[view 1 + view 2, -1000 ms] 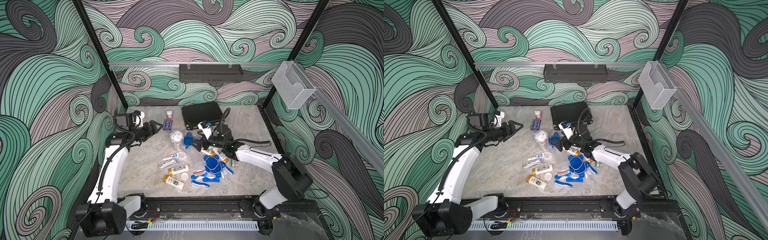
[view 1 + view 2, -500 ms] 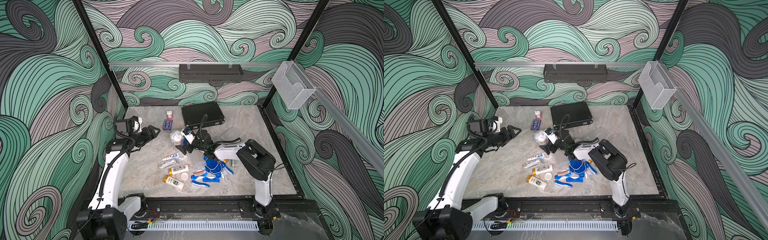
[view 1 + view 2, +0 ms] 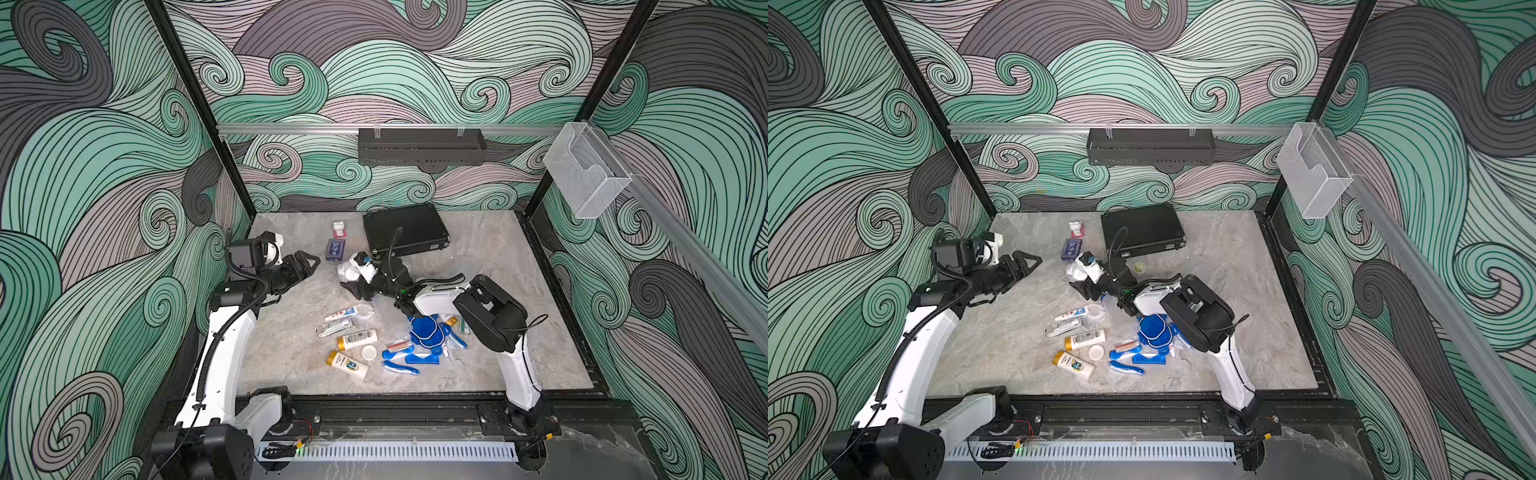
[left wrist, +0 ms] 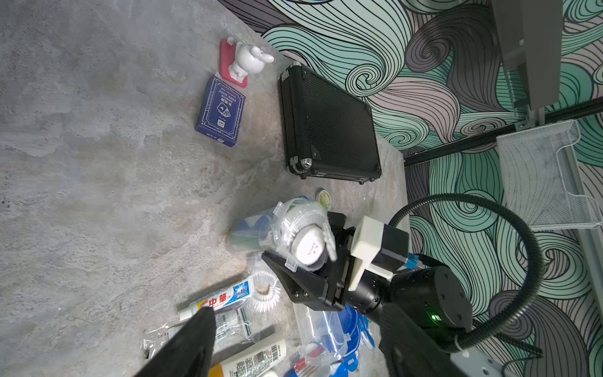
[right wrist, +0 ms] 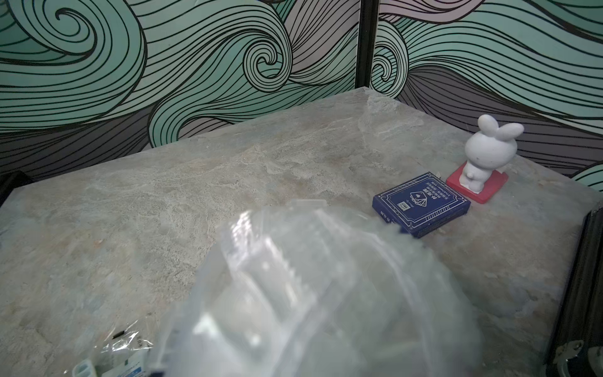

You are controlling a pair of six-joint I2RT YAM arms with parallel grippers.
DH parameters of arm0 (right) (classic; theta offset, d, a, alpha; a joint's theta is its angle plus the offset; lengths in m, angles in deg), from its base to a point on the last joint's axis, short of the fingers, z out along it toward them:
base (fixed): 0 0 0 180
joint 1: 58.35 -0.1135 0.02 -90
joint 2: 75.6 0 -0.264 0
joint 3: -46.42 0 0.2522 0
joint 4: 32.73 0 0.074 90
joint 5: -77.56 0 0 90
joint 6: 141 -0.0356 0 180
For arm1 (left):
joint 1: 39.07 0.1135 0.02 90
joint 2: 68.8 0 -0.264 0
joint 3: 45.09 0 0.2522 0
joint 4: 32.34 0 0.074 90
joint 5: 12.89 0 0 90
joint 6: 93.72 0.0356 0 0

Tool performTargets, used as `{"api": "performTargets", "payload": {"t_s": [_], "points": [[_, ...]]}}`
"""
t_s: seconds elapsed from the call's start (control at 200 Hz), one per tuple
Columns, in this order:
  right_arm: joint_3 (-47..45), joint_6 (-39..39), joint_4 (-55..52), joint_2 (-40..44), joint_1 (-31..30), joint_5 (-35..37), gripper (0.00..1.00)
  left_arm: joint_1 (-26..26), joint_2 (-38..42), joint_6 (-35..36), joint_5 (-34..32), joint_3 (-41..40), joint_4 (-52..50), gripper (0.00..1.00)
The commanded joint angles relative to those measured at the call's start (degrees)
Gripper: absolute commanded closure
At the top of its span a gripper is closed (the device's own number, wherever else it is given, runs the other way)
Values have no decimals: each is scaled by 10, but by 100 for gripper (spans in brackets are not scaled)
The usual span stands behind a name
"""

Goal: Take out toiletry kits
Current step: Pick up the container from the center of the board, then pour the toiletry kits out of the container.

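A clear tumbler [image 4: 303, 235] with a white round soap inside lies between the jaws of my right gripper [image 3: 352, 283], which is shut on it; in the right wrist view the tumbler [image 5: 310, 293] is a blur that hides the fingers. My left gripper [image 3: 308, 263] hangs open and empty to the tumbler's left, clear of it. In front lie a toothpaste tube [image 3: 340, 313], a wrapped razor [image 4: 228, 323], two gold-capped white bottles [image 3: 357, 338], blue lids [image 3: 426, 330] and blue toothbrushes [image 3: 405, 359]. Another clear tumbler [image 4: 321, 333] lies on its side under the right wrist.
The black briefcase [image 3: 405, 228] lies shut at the back. The dark-blue card box [image 3: 335, 248] and a white rabbit figure [image 3: 339, 228] on a red base stand just behind the tumbler. A black shelf [image 3: 419, 145] and a wire basket [image 3: 586, 174] hang on the walls.
My right arm swung left from the pile to the tumbler near the card box, and its jaws narrowed round it. My left gripper stayed in place, still open.
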Motion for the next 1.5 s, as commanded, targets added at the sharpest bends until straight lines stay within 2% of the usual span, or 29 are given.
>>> {"api": "performTargets", "payload": {"t_s": [0.0,0.065,0.18,0.4,0.505,0.58,0.69,0.785,0.936,1.051,1.256,1.381,1.496], "points": [[14,-27,22,-3,0,-14,43,4,18,5,-5,-8,6,21],[28,-32,-13,5,1,-24,50,4,24,5,-11,-10,6,22],[76,-50,-150,33,3,-44,56,4,37,7,-24,-12,2,22],[289,-84,-528,36,17,-111,56,5,87,8,-84,-18,-14,22],[381,-160,-653,26,22,-129,55,5,113,12,-112,-28,-21,22],[411,-237,-694,29,23,-136,55,5,130,12,-119,-41,-25,23],[400,-395,-695,41,30,-161,56,5,152,20,-95,-55,-38,21],[377,-503,-656,38,29,-214,56,5,176,21,-58,-69,-45,19],[291,-650,-490,49,26,-219,56,4,217,25,30,-95,-41,14],[260,-734,-409,33,24,-207,57,-1,243,20,57,-116,-50,12],[264,-885,-275,-23,21,-202,57,-28,250,18,42,-148,-32,3],[293,-925,-244,-45,14,-202,57,-31,215,24,17,-143,-43,2],[322,-939,-245,-62,10,-202,57,-32,201,37,-44,-152,-28,1]]}}
